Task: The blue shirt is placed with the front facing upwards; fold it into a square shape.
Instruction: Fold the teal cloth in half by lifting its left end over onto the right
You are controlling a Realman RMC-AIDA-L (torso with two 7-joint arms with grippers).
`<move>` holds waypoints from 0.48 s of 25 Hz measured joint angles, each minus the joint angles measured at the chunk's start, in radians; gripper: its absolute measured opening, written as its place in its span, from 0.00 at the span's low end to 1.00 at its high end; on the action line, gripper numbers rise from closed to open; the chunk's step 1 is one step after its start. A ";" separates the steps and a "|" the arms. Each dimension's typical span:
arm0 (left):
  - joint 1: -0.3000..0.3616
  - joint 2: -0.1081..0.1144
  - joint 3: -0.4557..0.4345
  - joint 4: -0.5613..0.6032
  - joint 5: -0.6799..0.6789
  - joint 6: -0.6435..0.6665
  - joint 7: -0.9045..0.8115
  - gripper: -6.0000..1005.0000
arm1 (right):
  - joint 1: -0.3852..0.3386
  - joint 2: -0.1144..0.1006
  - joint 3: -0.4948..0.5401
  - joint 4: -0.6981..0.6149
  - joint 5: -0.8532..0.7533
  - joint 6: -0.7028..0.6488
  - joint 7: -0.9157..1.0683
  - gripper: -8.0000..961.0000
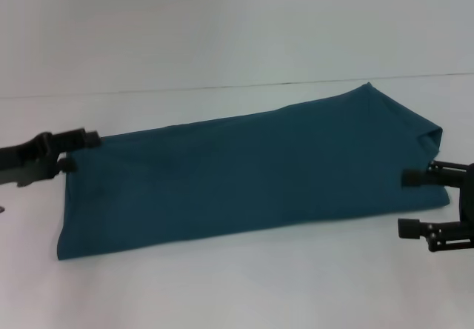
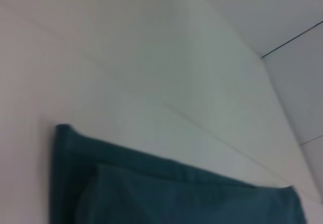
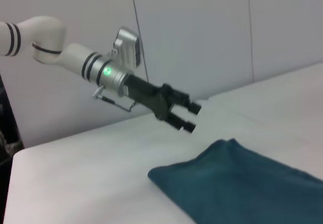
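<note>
Teal blue shirt lies folded in long band across white tabletop. Left gripper at band's left end, jaws parted, hovering just off cloth. Right gripper at right end, jaws open, cloth edge beside upper finger.

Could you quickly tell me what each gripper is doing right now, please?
Left gripper: open, holding nothing, above the table beside the blue shirt's left end.
Right gripper: open, holding nothing, at the shirt's right end.
</note>
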 joint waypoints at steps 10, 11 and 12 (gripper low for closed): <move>-0.026 -0.020 0.003 -0.019 0.141 -0.057 -0.045 0.84 | -0.007 0.018 0.010 0.023 0.018 0.005 -0.023 0.96; -0.033 -0.021 0.003 -0.019 0.156 -0.060 -0.045 0.84 | -0.009 0.022 0.012 0.023 0.019 0.005 -0.023 0.96; -0.038 -0.021 0.003 -0.019 0.170 -0.062 -0.047 0.84 | -0.009 0.024 0.015 0.024 0.019 0.006 -0.025 0.96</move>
